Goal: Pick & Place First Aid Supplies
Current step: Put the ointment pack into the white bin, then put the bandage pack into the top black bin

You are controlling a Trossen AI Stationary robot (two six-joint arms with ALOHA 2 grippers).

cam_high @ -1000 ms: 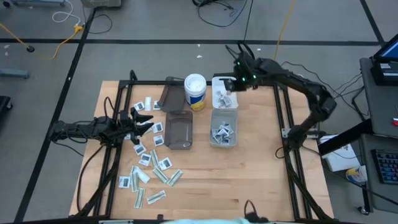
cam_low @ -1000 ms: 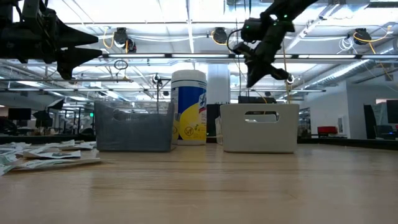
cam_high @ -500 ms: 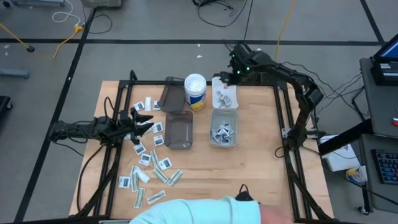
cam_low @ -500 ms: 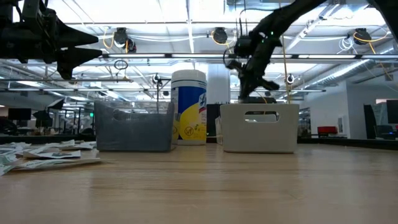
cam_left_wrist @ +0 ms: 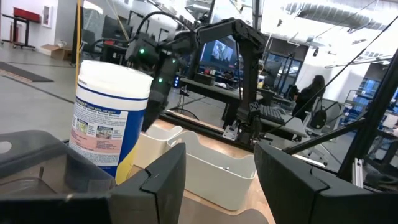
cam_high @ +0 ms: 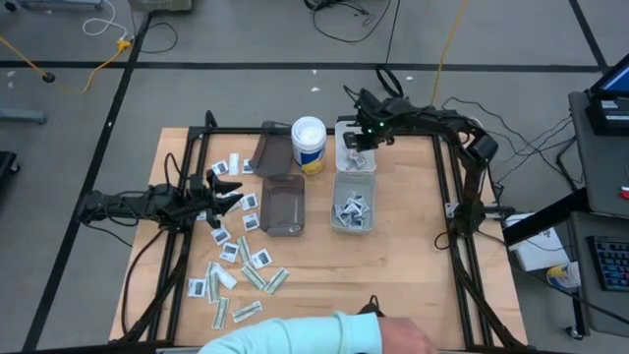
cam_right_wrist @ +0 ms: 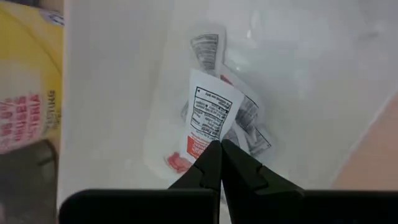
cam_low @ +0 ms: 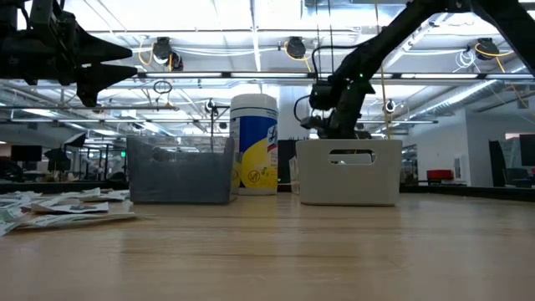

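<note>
The right claw, its fingers pressed together and holding a white packet, hangs inside the far white rectangular plastic bin, tips just over the red-and-black printed white packets. Their long axis runs away from the claw. The left claw, half open, waits above the scattered flat packets on the table.

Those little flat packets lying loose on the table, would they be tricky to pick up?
Probably. The packets look thin and lie flat on the table, leaving little edge to pinch. They seem light, so a nudge would likely slide them. Some overlap, so two might lift together.
</note>
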